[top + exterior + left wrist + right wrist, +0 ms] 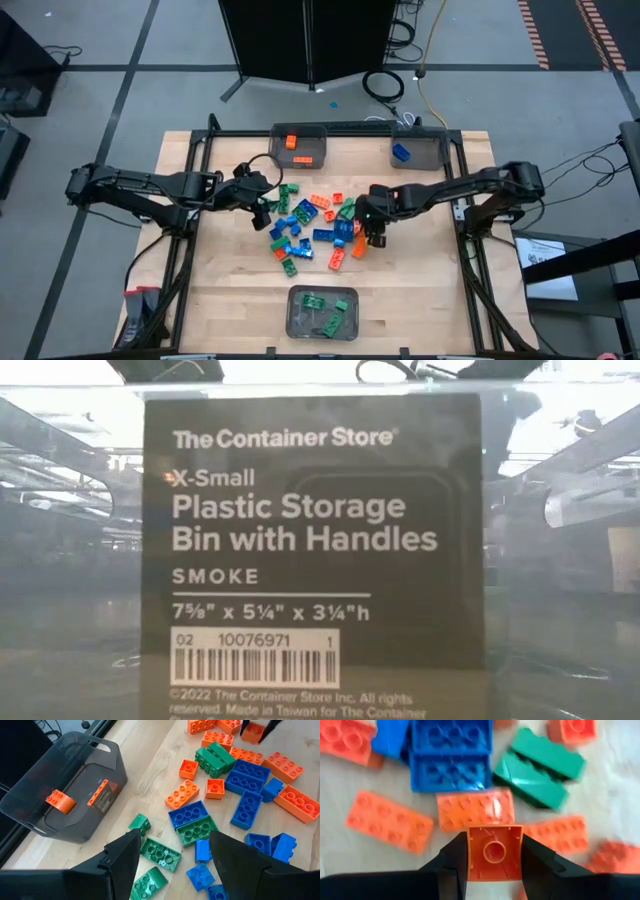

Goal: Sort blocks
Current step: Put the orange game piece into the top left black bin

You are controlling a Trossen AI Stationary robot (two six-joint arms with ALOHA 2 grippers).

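Note:
Orange, green and blue blocks (310,225) lie scattered on the middle of the wooden table. My right gripper (374,228) hangs over the pile's right side, shut on a small orange block (495,852). At the pile's left side my left gripper (172,862) stands open above green and blue blocks (192,822), with nothing between its fingers. The left wrist view also shows the right gripper's orange block (254,731) farther off. My right gripper pinches the small orange block by two opposite side walls (470,855), one dark finger (451,865) on each. The fingers come from above, pointing steeply down. The block's hollow underside faces the wrist camera. It hangs above the other blocks, clear of them.
A grey bin (300,147) with orange blocks stands at the far edge, and one (418,150) with a blue block to its right. A bin (323,312) with green blocks stands at the near edge. That bin's label (310,560) fills the low view.

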